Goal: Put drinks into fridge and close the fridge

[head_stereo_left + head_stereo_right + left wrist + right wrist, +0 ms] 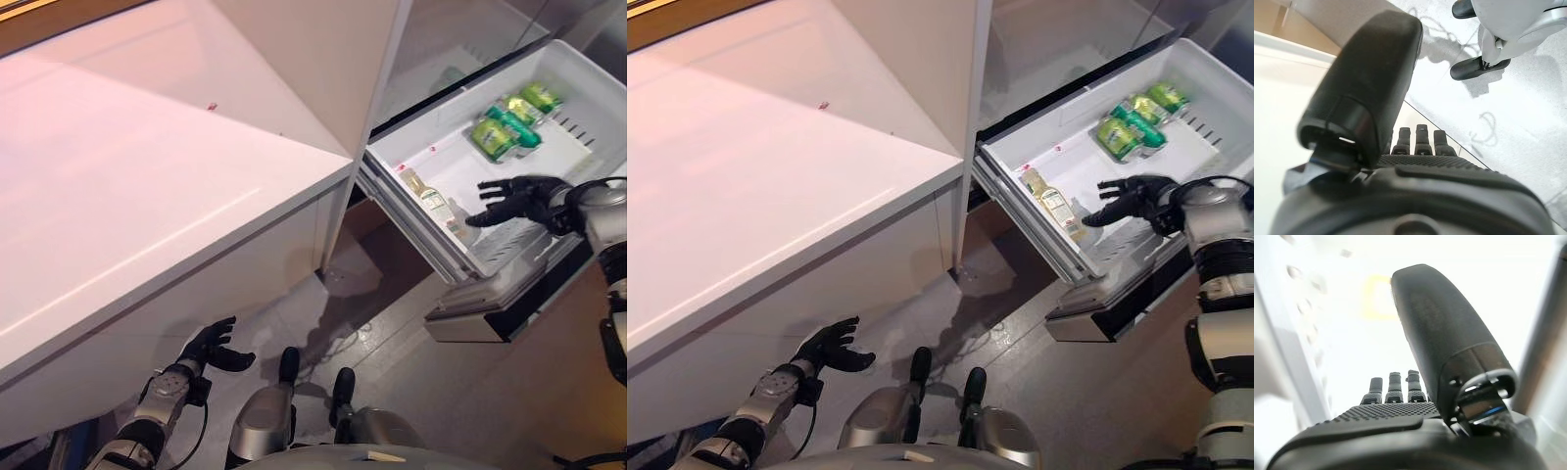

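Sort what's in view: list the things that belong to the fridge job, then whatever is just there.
Job: pulled-out fridge drawer; pale bottle and green drinks inside it; right robot hand, open over the drawer.

Just there: white counter; left robot hand, open, hanging low by the floor.

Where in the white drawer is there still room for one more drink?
The open white fridge drawer has bare floor between the clear bottle with a pale label by its left side wall and the green drink cans crowded in the far corner. The right robot hand hovers open over part of that patch.
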### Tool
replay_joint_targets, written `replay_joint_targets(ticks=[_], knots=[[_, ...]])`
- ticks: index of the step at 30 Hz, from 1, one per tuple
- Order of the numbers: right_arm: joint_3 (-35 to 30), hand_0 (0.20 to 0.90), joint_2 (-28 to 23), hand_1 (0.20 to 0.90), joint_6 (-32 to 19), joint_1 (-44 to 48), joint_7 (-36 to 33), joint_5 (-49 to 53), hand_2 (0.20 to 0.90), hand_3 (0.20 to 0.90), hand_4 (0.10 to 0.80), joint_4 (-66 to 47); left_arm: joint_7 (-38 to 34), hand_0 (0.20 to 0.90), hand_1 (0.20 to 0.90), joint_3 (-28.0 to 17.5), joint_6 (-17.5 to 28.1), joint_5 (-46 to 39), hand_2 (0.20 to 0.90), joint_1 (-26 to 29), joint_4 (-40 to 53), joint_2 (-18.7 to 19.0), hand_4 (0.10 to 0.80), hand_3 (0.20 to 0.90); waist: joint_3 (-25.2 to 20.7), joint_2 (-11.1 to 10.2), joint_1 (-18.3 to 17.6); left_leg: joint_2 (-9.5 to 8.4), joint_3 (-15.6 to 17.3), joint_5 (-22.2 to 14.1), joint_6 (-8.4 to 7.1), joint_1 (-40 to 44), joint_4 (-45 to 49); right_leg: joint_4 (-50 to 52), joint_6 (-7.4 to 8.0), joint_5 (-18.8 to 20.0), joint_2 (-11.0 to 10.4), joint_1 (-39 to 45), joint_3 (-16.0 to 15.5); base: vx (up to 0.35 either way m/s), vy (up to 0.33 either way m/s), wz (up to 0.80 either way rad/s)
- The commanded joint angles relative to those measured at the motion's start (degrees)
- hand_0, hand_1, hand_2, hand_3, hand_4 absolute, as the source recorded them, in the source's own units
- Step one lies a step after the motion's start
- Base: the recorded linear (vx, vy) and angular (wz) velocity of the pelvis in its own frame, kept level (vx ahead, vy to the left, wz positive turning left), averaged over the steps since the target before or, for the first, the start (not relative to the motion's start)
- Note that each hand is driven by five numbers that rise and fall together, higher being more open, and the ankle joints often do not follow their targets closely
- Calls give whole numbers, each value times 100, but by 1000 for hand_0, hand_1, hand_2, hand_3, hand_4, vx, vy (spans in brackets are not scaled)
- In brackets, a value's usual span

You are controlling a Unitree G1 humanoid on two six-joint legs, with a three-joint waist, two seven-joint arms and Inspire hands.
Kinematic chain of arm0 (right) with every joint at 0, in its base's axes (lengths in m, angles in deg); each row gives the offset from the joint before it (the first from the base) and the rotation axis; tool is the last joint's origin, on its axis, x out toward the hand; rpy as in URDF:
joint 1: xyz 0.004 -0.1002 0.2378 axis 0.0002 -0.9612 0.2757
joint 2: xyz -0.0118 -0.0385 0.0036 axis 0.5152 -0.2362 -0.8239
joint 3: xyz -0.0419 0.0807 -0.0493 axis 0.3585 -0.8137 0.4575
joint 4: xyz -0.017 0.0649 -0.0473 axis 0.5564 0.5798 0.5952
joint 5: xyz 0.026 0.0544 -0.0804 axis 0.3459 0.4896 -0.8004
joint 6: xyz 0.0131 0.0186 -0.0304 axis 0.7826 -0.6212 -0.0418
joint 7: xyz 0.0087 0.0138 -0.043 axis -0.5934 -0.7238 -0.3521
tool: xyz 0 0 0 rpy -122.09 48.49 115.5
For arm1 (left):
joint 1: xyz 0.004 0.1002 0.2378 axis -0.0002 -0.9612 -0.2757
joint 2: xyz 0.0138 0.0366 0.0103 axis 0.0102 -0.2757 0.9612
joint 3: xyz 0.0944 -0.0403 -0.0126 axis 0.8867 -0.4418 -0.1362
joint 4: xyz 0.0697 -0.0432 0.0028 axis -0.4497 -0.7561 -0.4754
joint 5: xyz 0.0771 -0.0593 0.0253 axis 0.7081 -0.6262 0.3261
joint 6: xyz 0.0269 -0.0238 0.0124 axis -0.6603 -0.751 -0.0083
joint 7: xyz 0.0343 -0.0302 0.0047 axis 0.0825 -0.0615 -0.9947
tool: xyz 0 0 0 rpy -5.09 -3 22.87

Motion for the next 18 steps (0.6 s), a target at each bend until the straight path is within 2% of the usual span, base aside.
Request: replay_joint_targets(ticks=[1, 6, 9, 10, 13, 14, 18], knots=[[-19, 900, -953, 900, -379, -445, -602, 684, 900, 900, 800, -485, 51, 900, 900, 111, 227, 206, 900, -230, -364, -18, 800, 900, -1253, -152, -224, -102, 208, -918, 21, 79, 371, 699, 320, -334, -98, -313, 128, 8, 21, -14], [-1174, 900, -1018, 900, -1222, -1216, -1976, 2032, 900, 900, 800, -1105, 74, 900, 900, 128, 287, 331, 900, -403, -501, -60, 800, 900, -1444, -129, -385, -82, 298, -988, 26, 138, 379, 691, 366, -341, -91, -300, 255, 23, 4, -15], [-1930, 900, -832, 900, -1829, -1695, -2778, 2530, 900, 900, 800, -1347, 77, 900, 900, 167, 290, 414, 900, -524, -510, -104, 800, 900, -1517, -76, -432, -72, 335, -1029, 29, 142, 398, 707, 398, -350, -95, -325, 302, 38, 0, -15], [-2021, 900, -795, 900, -1894, -1765, -2885, 2614, 900, 900, 800, -1376, 77, 900, 900, 179, 287, 417, 900, -542, -503, -106, 800, 900, -1526, -70, -432, -73, 337, -1034, 31, 139, 404, 711, 401, -353, -96, -330, 311, 40, 9, -18], [-2601, 900, -366, 900, -2235, -2272, -3448, 2893, 900, 900, 800, -1589, 45, 900, 900, 234, 202, 425, 900, -653, -397, -190, 800, 900, -1539, 4, -459, -77, 373, -1113, 64, 145, 478, 770, 412, -388, -122, -353, 348, 60, 18, -10], [-2773, 900, -87, 900, -2367, -2456, -3611, 2974, 900, 900, 800, -1626, 38, 900, 900, 270, 160, 423, 900, -682, -369, -231, 800, 900, -1529, 44, -466, -89, 379, -1164, 92, 133, 560, 832, 411, -416, -142, -370, 373, 75, 18, -7], [-2909, 900, 320, 900, -2702, -2738, -3797, 2996, 900, 900, 800, -1569, 37, 900, 900, 341, 120, 464, 900, -742, -323, -272, 800, 900, -1462, 93, -439, -121, 350, -1287, 163, 91, 774, 1006, 401, -490, -188, -407, 412, 93, -3, -8]])
